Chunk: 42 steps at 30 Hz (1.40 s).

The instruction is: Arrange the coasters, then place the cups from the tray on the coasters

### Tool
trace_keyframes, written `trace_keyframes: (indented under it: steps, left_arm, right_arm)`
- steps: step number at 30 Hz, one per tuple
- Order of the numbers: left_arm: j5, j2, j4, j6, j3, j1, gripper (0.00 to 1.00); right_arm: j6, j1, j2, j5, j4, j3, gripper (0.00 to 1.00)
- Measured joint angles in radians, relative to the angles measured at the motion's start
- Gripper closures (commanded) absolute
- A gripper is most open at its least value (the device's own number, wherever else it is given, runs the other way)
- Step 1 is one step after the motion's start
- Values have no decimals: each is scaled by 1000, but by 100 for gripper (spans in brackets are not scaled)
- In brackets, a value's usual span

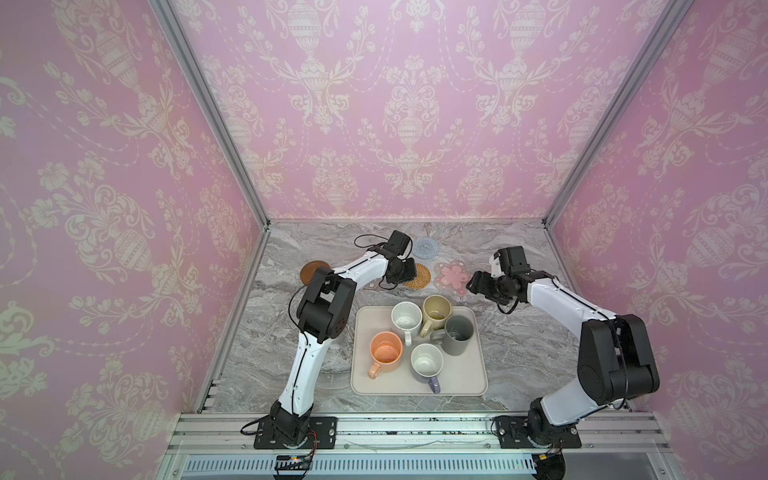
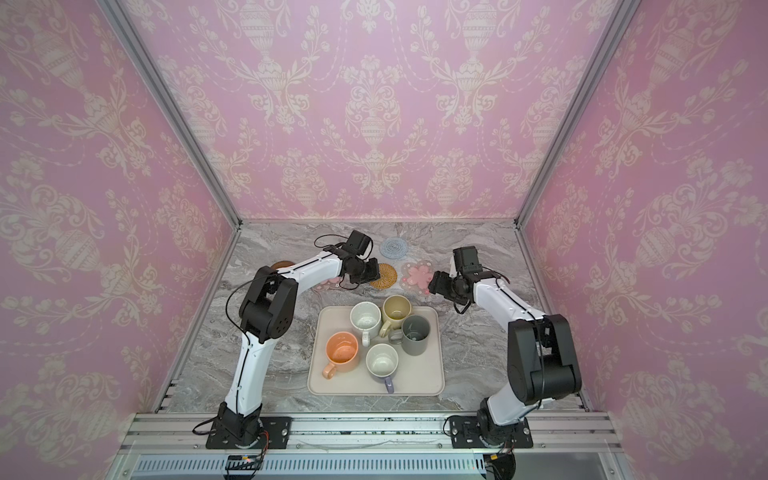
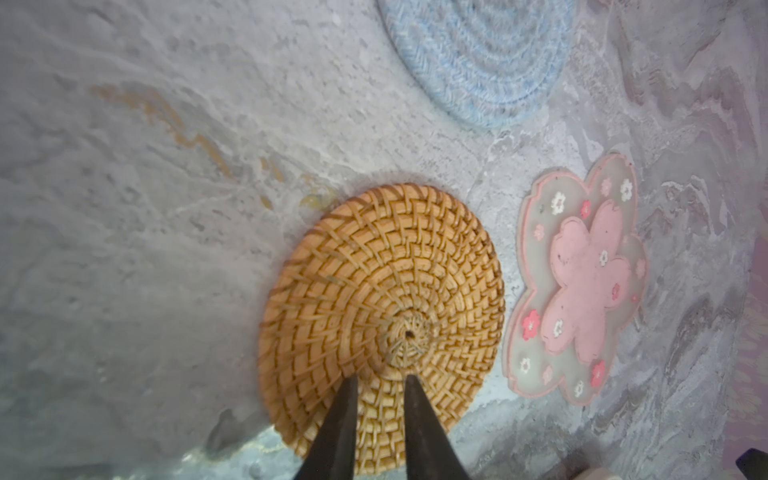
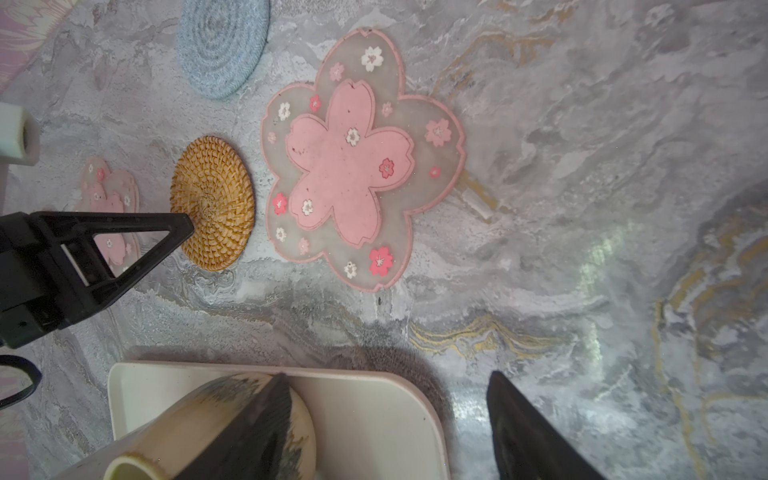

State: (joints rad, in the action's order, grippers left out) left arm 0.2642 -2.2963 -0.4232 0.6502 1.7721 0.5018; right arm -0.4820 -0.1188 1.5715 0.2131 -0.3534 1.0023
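In both top views the cream tray [image 1: 457,382] [image 2: 415,382] holds several cups: speckled white [image 1: 406,318], beige-yellow [image 1: 436,309], dark grey [image 1: 457,334], orange [image 1: 386,353] and lavender [image 1: 427,361]. Behind it lie the coasters: rattan [image 1: 417,277] [image 3: 382,291], blue crocheted [image 1: 427,248], a pink flower [image 1: 453,276] [image 4: 353,166] and dark brown [image 1: 312,271]. A second pink flower [image 4: 110,203] is partly under the left arm. My left gripper [image 3: 380,376] has its tips on the rattan coaster, a narrow gap between them. My right gripper [image 4: 387,375] hangs open above the tray's far right corner, beside the beige-yellow cup.
The grey marble table [image 1: 519,353] is bounded by pink papered walls on three sides and a metal rail [image 1: 415,428] at the front. Bare table lies right of the pink flower coaster and on both sides of the tray.
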Motion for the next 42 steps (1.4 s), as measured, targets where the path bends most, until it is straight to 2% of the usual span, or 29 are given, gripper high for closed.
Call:
trace_keyframes:
  steps: [6,16,30,42]
  left_arm:
    - [56,-44,5,-9,62,6,75]
    - [126,-182,-96,-77,301,82,74]
    - [226,-288,-179,-93,484,118,73]
    - [255,-290,-153,-92,528,129,71]
  right_arm:
    - [-12,0,0,0,8,-6,25]
    - [-16,0,0,-1,7,-19,25]
    - [-16,0,0,-5,7,-33,25]
    - [-16,0,0,-13,7,-33,25]
